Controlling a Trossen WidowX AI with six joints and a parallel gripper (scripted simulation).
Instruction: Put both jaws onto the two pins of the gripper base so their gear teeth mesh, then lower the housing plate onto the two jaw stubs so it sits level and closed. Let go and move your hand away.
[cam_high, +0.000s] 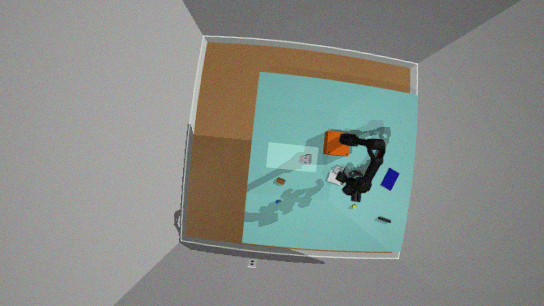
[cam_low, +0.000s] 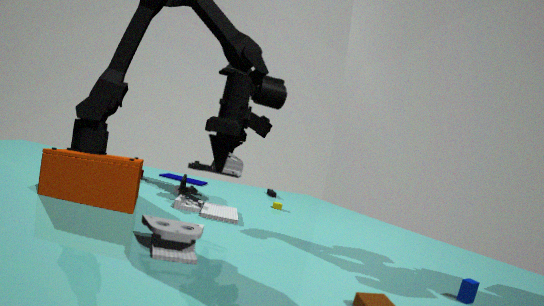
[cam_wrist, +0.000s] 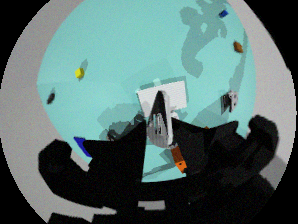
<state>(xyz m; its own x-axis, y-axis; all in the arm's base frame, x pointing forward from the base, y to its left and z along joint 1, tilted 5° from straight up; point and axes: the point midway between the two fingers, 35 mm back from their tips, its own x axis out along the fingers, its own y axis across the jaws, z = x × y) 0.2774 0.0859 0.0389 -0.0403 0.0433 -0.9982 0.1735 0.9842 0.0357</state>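
Note:
My gripper (cam_low: 219, 167) (cam_wrist: 157, 121) is shut on a grey jaw (cam_low: 233, 166) (cam_wrist: 159, 134), held in the air above the gripper base. The base (cam_high: 333, 177) (cam_low: 220, 213) (cam_wrist: 176, 95) lies on the mat with its ribbed white plate showing; its pins cannot be made out. A dark, shadowed shape (cam_low: 184, 185), possibly the other jaw, stands at the base's far side in the exterior view; whether it sits on a pin cannot be told. The housing plate (cam_high: 305, 159) (cam_low: 175, 227) (cam_wrist: 232, 101), grey with two holes, rests on a ribbed block apart from the base.
The arm stands on an orange box (cam_high: 330, 143) (cam_low: 90, 180). A blue slab (cam_high: 390, 179) (cam_low: 180, 177) (cam_wrist: 82, 146), a yellow cube (cam_high: 354, 206) (cam_low: 277, 205) (cam_wrist: 79, 73), a black piece (cam_high: 384, 219) (cam_low: 271, 192), a brown block (cam_high: 280, 181) (cam_wrist: 238, 47) and a blue block (cam_low: 468, 291) (cam_wrist: 223, 13) lie around.

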